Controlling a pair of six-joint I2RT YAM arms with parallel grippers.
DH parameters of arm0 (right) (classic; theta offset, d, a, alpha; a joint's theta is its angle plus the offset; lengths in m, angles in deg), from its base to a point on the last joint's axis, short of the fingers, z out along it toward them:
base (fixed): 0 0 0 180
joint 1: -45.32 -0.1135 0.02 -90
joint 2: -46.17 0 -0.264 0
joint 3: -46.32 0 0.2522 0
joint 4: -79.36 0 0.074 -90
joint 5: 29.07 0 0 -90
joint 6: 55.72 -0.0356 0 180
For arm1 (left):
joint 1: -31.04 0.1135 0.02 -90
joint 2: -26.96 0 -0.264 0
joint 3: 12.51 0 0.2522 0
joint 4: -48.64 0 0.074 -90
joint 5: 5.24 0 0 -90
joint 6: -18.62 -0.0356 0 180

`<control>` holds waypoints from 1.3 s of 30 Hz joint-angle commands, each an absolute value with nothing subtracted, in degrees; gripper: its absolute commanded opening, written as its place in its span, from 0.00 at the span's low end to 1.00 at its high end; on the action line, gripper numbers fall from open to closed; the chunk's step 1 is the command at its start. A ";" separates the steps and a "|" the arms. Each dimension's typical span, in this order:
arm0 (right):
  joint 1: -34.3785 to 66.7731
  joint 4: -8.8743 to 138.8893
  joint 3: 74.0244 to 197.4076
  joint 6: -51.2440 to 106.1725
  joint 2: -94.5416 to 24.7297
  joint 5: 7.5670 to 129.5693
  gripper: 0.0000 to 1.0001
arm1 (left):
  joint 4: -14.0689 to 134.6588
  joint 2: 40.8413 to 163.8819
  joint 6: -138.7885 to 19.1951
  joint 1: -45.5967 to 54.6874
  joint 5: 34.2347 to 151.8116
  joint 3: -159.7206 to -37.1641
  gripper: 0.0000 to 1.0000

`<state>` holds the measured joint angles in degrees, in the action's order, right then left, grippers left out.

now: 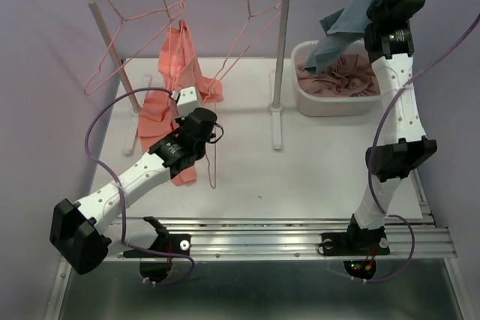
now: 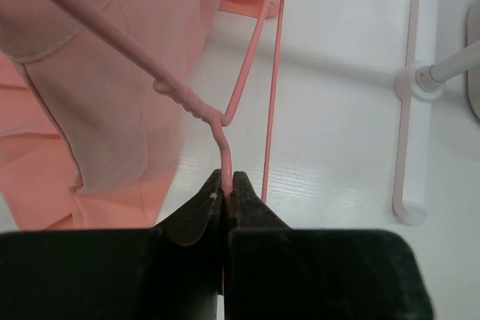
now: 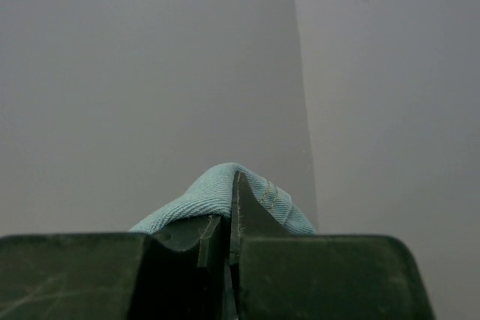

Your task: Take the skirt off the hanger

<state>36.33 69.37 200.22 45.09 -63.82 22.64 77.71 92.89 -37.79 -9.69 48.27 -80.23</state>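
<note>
The left end effector is pinched tight on the hook of the pink wire hanger, with coral cloth at its 10 o'clock, while the right end effector grips the teal skirt, which dangles free of the hanger over the bin at the desk's 2 o'clock.

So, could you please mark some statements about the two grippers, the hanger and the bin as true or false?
1. The left gripper is shut on the thin pink wire hanger. True.
2. The right gripper holds nothing. False: it is shut on a teal-blue cloth.
3. The white plastic bin is empty. False: dusty pink clothes lie in it.
4. The bin stands beside the white right post of the rack. True.
</note>
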 commanded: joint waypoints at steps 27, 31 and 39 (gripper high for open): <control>45.67 75.80 164.16 13.79 -61.14 45.39 0.01 | 80.06 94.98 -37.19 -9.30 44.16 -83.75 0.00; 46.20 77.71 153.89 14.24 -60.44 40.81 0.01 | 79.63 94.72 -37.54 -9.21 43.80 -83.93 0.00; 52.00 78.96 143.31 9.75 -67.53 43.97 0.01 | 79.54 95.60 -39.03 -9.21 44.60 -86.65 0.00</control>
